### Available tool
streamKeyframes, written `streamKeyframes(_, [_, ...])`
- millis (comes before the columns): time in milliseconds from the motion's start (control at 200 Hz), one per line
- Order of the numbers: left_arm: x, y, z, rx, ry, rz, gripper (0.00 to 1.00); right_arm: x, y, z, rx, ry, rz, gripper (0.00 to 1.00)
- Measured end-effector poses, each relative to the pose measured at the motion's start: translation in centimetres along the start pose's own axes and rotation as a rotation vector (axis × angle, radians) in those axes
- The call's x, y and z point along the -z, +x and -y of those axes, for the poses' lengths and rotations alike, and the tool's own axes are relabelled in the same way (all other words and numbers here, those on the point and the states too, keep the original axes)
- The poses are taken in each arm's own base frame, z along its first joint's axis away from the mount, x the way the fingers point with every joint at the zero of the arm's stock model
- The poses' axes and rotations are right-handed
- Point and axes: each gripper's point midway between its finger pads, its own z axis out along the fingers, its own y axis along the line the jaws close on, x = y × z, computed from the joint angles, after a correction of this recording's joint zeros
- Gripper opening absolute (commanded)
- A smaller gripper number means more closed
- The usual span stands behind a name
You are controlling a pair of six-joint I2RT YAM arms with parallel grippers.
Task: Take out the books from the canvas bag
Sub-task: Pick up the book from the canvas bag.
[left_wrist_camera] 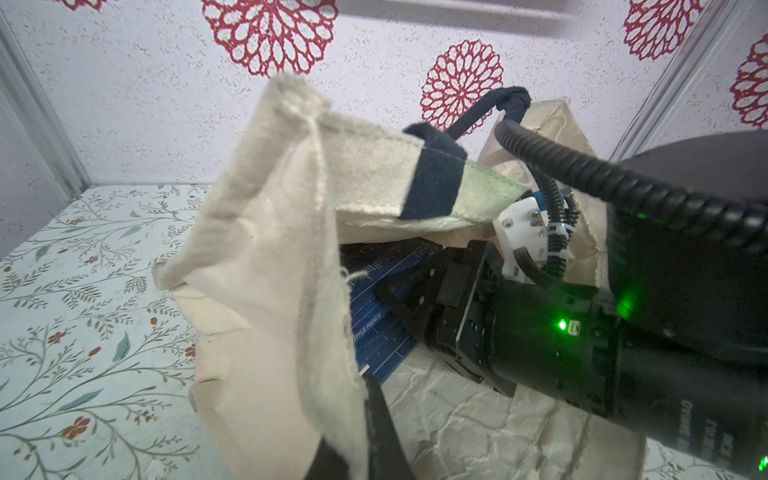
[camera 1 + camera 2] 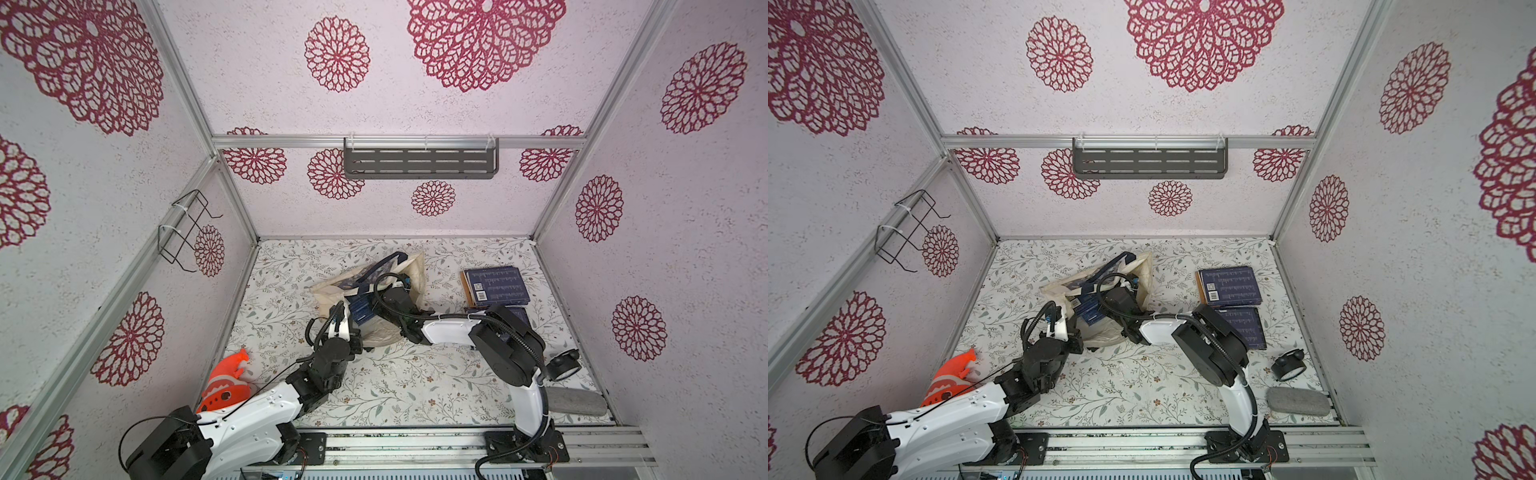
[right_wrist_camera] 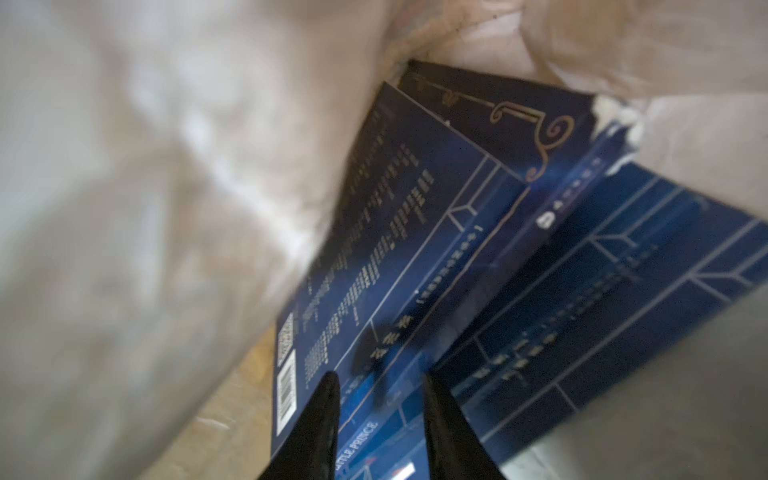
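The cream canvas bag (image 2: pixel 332 291) (image 2: pixel 1059 291) lies on its side mid-table with its mouth held up. My left gripper (image 1: pixel 363 390) (image 2: pixel 340 307) is shut on the bag's upper rim (image 1: pixel 257 249), with cloth draped over one finger. My right gripper (image 3: pixel 380 386) reaches into the mouth. Its jaws are part open across the spine of a dark blue book (image 3: pixel 395 249) (image 1: pixel 374 324) marked "Little Prince". Another blue book (image 3: pixel 602 291) lies beneath it in the bag. More books (image 2: pixel 496 284) (image 2: pixel 1229 284) are stacked outside at the right, and a second pile (image 2: pixel 1246 328) sits partly behind the right arm.
An orange toy (image 2: pixel 226 382) lies at the front left by the left arm. A black alarm clock (image 2: pixel 563 365) and a grey pad (image 2: pixel 575 401) sit at the front right. A dark shelf (image 2: pixel 419 162) hangs on the back wall, a wire rack (image 2: pixel 187 230) on the left wall.
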Motion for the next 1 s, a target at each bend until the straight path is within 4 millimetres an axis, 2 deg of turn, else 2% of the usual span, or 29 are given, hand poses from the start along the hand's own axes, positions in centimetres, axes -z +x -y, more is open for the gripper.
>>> streamKeyframes(230, [0.0, 0.0, 0.0, 0.000, -0.001, 0.000, 0.00, -0.2, -1.3, -2.0, -0.015, -0.061, 0.031, 0.40])
streamKeyframes(335, [0.0, 0.0, 0.0, 0.000, -0.002, 0.000, 0.00, -0.9, -1.6, -2.8, -0.025, -0.082, 0.038, 0.39])
streamKeyframes(465, [0.0, 0.0, 0.0, 0.001, -0.001, 0.001, 0.00, -2.1, -1.2, -2.1, -0.042, -0.078, 0.024, 0.30])
streamKeyframes(645, [0.0, 0.0, 0.0, 0.000, 0.000, 0.001, 0.00, -2.1, -0.5, -0.9, -0.071, -0.066, 0.009, 0.15])
streamKeyframes(801, [0.0, 0.0, 0.1, 0.000, 0.005, -0.001, 0.00, -0.7, -0.3, -0.4, -0.092, -0.075, 0.001, 0.15])
streamKeyframes(916, [0.0, 0.0, 0.1, 0.000, 0.007, -0.001, 0.00, 1.5, -0.5, 0.0, -0.100, -0.070, -0.004, 0.15])
streamKeyframes(1001, [0.0, 0.0, 0.2, 0.000, 0.008, -0.001, 0.00, 3.2, -0.8, 0.0, -0.100, -0.070, -0.001, 0.19])
